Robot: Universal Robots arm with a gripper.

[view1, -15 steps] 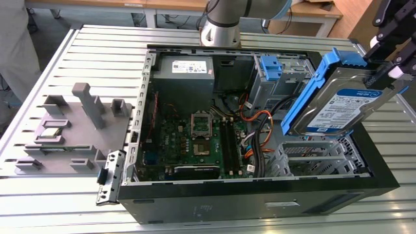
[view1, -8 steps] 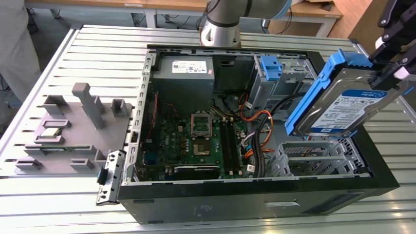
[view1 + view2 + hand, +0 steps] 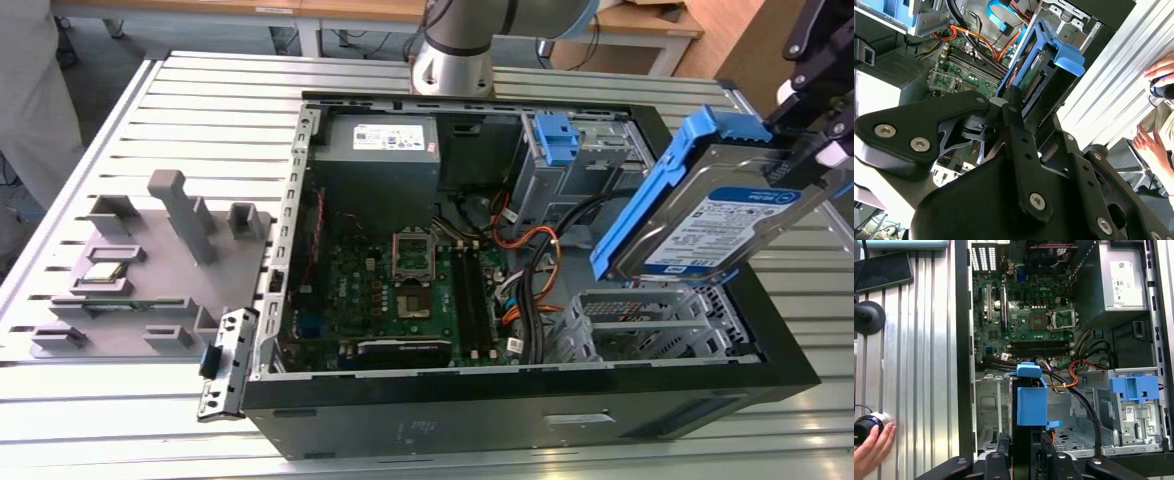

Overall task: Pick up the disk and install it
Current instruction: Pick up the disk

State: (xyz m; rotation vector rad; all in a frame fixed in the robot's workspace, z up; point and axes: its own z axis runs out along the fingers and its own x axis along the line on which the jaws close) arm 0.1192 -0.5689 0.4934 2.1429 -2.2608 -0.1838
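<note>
I saw the gripper (image 3: 811, 150) closed narrowly on the one disk (image 3: 714, 215), holding it nearly upright above the single drive cage (image 3: 654, 320) in a corner of the open computer case (image 3: 534, 395).

The end effector (image 3: 811, 148) hangs almost straight down, tightly clamped.

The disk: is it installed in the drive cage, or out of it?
Out. The gripper holds the disk nearly upright in the air above the empty drive cage.
</note>
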